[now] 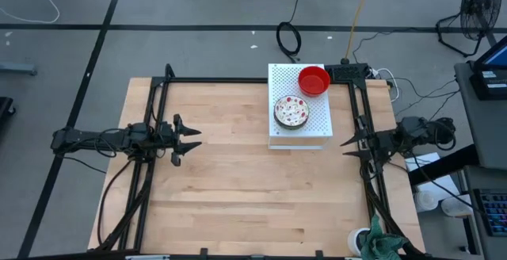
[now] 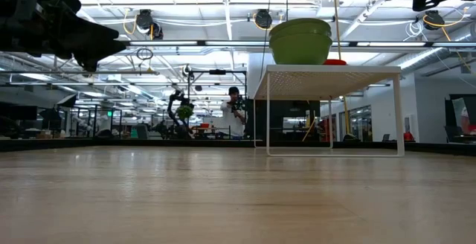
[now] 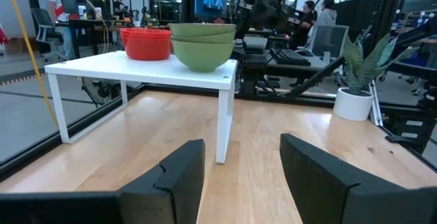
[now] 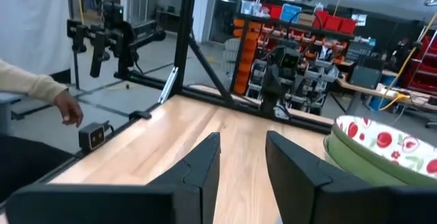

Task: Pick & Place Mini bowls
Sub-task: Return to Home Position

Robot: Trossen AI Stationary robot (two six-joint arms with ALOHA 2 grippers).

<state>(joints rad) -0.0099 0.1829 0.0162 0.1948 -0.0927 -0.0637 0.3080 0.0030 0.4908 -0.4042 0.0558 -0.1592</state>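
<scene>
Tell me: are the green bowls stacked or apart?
Stacked: the green bowls nest upright in one pile on the white shelf, beside the red bowls.

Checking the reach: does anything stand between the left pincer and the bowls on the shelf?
Nothing visible: bare table lies between the left pincer and the shelf holding the green bowls and red bowls.

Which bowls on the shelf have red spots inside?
The green-sided stack, nearer the middle of the table: its top bowl is white inside with red spots. The red stack, at the back corner of the shelf, is plain.
</scene>
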